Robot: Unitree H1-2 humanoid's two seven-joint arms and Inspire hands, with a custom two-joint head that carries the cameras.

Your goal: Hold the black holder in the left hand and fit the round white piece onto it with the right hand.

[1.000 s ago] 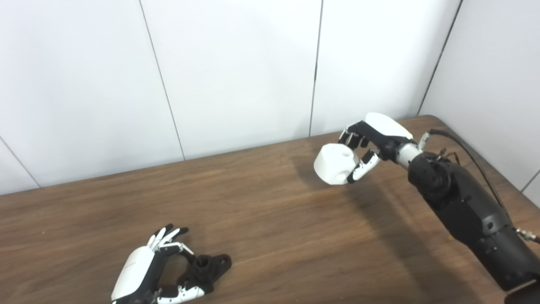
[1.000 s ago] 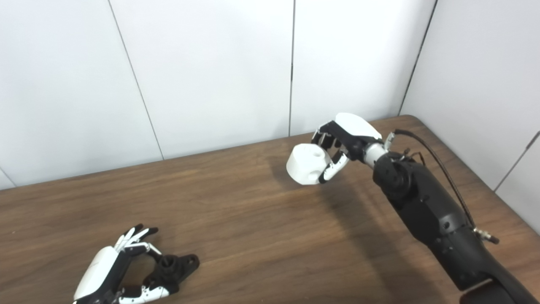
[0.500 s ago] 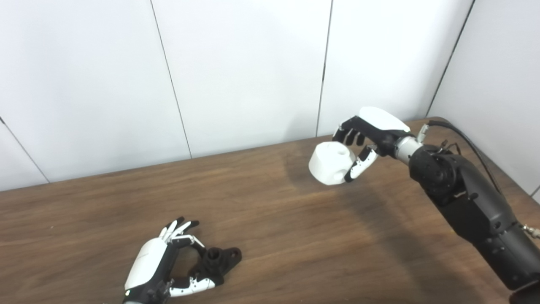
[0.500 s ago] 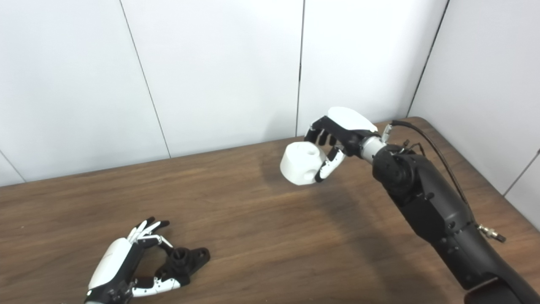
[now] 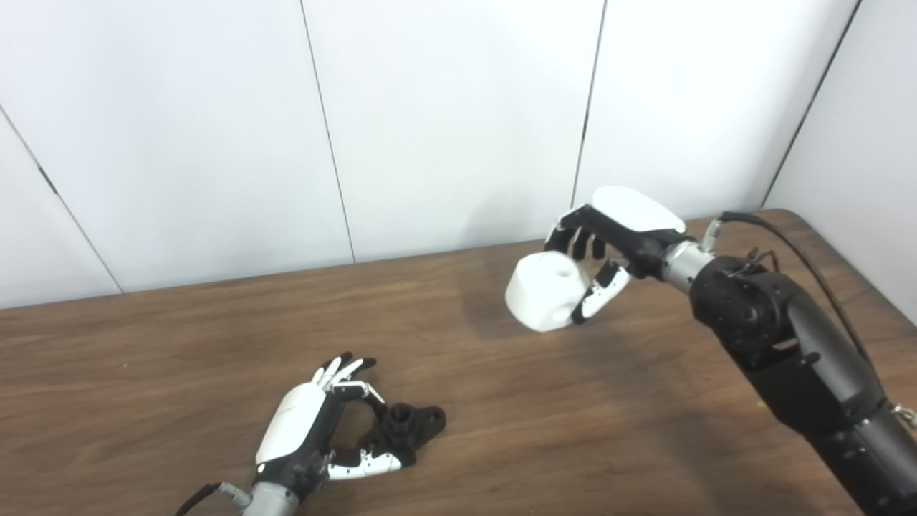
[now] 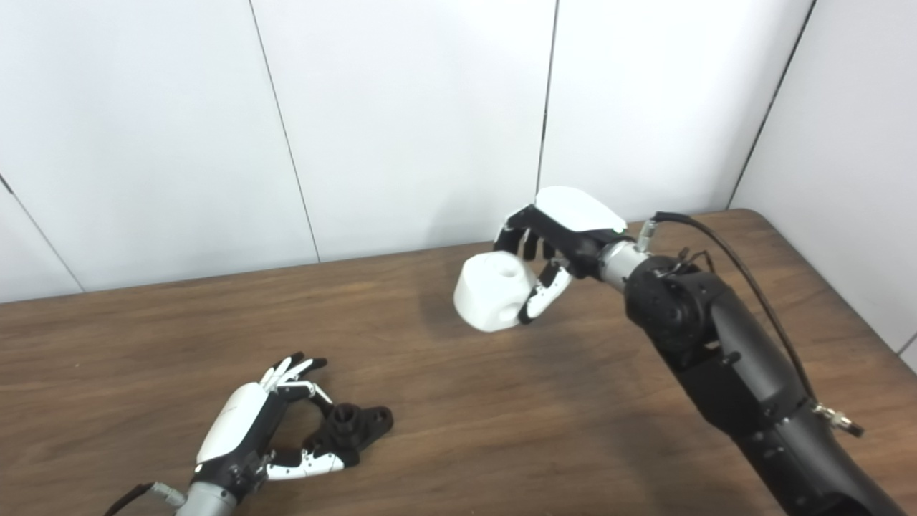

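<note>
The black holder (image 5: 410, 426) lies on the wooden table (image 5: 544, 430) at the front left. My left hand (image 5: 299, 424) rests beside it, with fingers above and thumb below closed on its left end. My right hand (image 5: 622, 226) is shut on the round white piece (image 5: 542, 294) and holds it in the air above the far middle of the table. The piece has a hole in its top and one in its side. It hangs well to the right of and beyond the holder; both also show in the right eye view (image 6: 491, 294).
White wall panels (image 5: 444, 122) stand close behind the table and along its right side. The table's back right corner (image 5: 784, 212) is rounded. A black cable (image 5: 809, 251) runs along my right forearm.
The camera has swung to the left. My right hand has carried the white piece a little leftward over the table. My left hand stays at the holder.
</note>
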